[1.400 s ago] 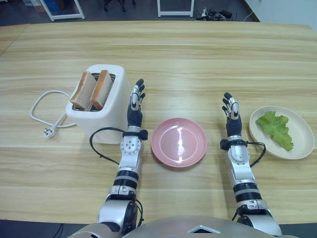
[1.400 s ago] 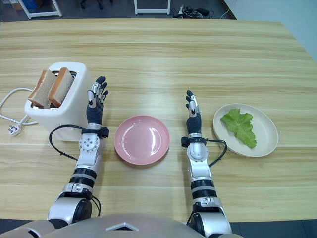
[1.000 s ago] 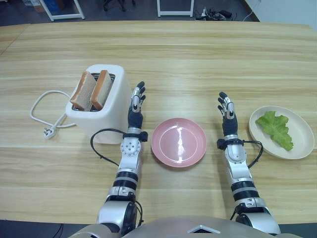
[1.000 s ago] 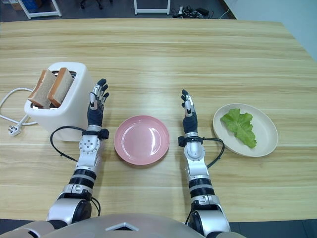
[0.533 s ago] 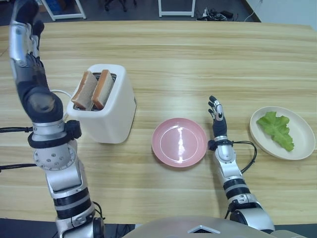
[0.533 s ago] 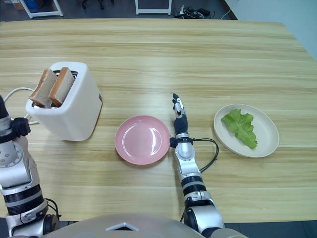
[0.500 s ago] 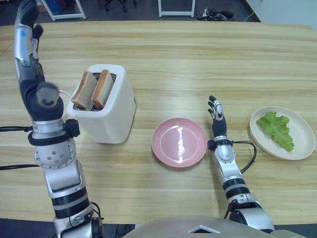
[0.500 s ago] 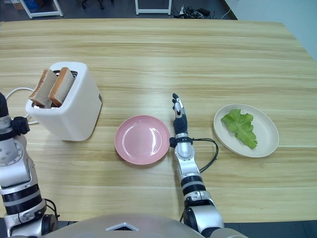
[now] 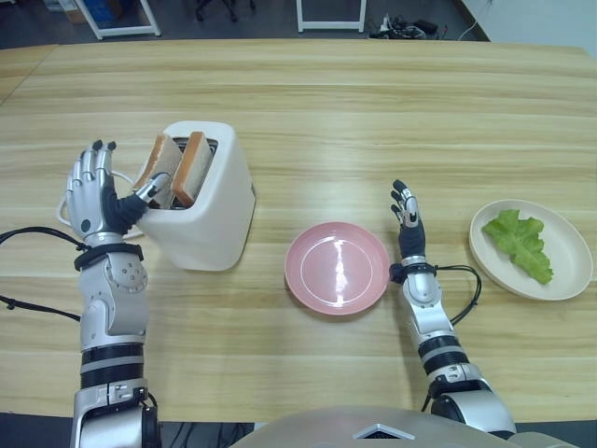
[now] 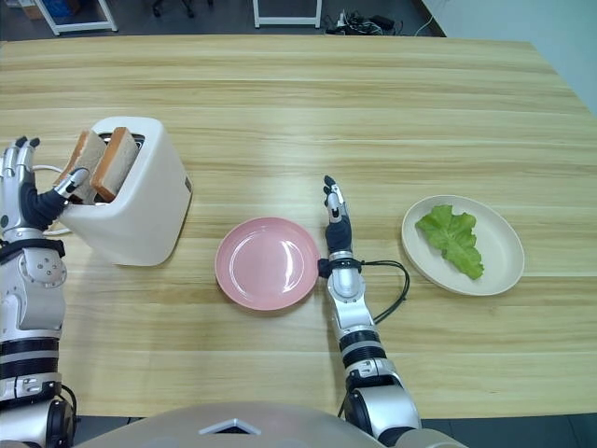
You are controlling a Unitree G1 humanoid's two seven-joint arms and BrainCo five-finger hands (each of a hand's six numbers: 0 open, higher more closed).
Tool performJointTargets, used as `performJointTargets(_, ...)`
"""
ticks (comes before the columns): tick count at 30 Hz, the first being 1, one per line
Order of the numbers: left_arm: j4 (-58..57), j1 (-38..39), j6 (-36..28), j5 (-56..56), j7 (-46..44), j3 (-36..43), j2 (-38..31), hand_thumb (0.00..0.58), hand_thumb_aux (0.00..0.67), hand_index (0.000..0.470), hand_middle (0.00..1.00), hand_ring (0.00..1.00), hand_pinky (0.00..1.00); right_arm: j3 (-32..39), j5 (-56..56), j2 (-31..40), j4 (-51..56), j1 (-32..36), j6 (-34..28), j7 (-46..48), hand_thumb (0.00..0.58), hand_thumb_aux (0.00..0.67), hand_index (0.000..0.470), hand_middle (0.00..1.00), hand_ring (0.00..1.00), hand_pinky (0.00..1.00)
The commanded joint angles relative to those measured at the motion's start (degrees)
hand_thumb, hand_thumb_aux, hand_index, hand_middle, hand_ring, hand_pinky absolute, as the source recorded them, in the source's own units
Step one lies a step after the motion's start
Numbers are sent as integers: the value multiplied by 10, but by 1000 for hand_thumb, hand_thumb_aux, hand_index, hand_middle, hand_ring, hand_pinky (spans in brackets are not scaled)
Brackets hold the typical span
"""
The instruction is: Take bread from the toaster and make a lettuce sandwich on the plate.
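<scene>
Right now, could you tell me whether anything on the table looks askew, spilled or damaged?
Nothing looks spilled or damaged. The only oddity: the two bread slices lean to the left in the toaster instead of standing upright. The lettuce lies neatly on its beige plate.

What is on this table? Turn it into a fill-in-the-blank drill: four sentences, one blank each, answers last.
The toaster holds ____ slices of bread.
The empty plate beside the right hand is ____.
The lettuce leaf lies on the beige plate on the robot's ____ side.
The left hand, open, is beside the ____.
Missing words: two; pink; right; toaster.
</scene>
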State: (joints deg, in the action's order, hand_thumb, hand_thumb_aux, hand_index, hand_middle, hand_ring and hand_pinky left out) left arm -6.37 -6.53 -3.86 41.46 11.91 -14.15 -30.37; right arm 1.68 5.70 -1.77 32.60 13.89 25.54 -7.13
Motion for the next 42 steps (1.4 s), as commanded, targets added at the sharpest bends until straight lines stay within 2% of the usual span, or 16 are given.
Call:
performJointTargets(1, 21, 30, -15, -14, -32, 22, -2, 0, 0, 0, 0, 0, 0, -1, 2, 2, -8, -6, -10, -1, 0, 0, 0, 0, 0, 0)
performJointTargets(2, 31, 36, -19, -17, -36, 21, -2, 136, 84, 59, 0, 0, 0, -1, 2, 2, -9, -6, -11, -1, 0, 0, 0, 0, 0, 0)
performJointTargets(3, 42, 42, -18, -22, -40, 21, -4, 355, 252, 177, 0, 0, 0, -1, 3, 2, -10, -7, -12, -1, 0, 0, 0, 0, 0, 0)
performJointTargets(4, 53, 47, -16, -27, -46, 22, -5, 454, 357, 251, 0, 0, 0, -1, 3, 3, -11, -8, -13, -1, 0, 0, 0, 0, 0, 0)
performJointTargets(6, 78, 61, -11, -35, -60, 27, -6, 535, 483, 339, 0, 0, 0, -1, 2, 4, -11, -9, -16, 0, 0, 0, 0, 0, 0, 0)
performJointTargets(7, 93, 68, -8, -41, -64, 28, -3, 574, 602, 422, 0, 0, 0, -2, 2, 5, -11, -8, -17, 0, 0, 0, 0, 0, 0, 0)
performJointTargets(8, 106, 73, -8, -44, -66, 28, -2, 580, 670, 470, 0, 0, 0, -2, 2, 5, -11, -8, -19, 0, 0, 0, 0, 0, 0, 0)
performJointTargets(13, 135, 70, -4, -63, -45, 14, 10, 580, 670, 470, 0, 0, 0, -4, 0, 8, -9, -8, -25, 0, 0, 0, 0, 0, 0, 0)
performJointTargets(15, 143, 59, 10, -70, -12, 2, 18, 580, 670, 470, 376, 376, 376, -5, -1, 8, -6, -7, -27, -1, 0, 0, 0, 0, 0, 0)
performJointTargets(16, 147, 53, 18, -72, 11, -6, 22, 580, 670, 470, 671, 671, 671, -5, -1, 8, -5, -7, -27, -1, 0, 0, 0, 0, 0, 0)
performJointTargets(18, 160, 38, 40, -69, 73, -27, 32, 580, 670, 470, 1000, 1000, 1000, -5, -1, 8, -4, -7, -29, -1, 0, 0, 0, 0, 0, 0)
performJointTargets(23, 230, 11, 132, -58, 232, -77, 55, 580, 670, 470, 1000, 1000, 1000, -4, 1, 4, 1, -5, -33, -3, 0, 0, 0, 0, 0, 0)
performJointTargets(29, 266, 19, 233, -203, 122, 33, 92, 580, 670, 470, 1000, 1000, 1000, -3, 2, 3, 11, -1, -36, -4, 0, 0, 0, 0, 0, 0)
performJointTargets(33, 266, 37, 189, -421, -30, 160, 170, 580, 670, 470, 1000, 1000, 1000, -4, 2, 5, 15, 2, -39, -3, 0, 0, 0, 0, 0, 0)
performJointTargets(36, 215, 41, 163, -420, -79, 215, 197, 580, 670, 470, 1000, 1000, 1000, -3, 2, 6, 14, 2, -41, -1, 0, 0, 0, 0, 0, 0)
performJointTargets(42, 132, 45, 115, -358, -158, 267, 172, 580, 670, 470, 1000, 1000, 1000, -9, -1, 16, 2, -4, -45, 3, 0, 0, 0, 0, 0, 0)
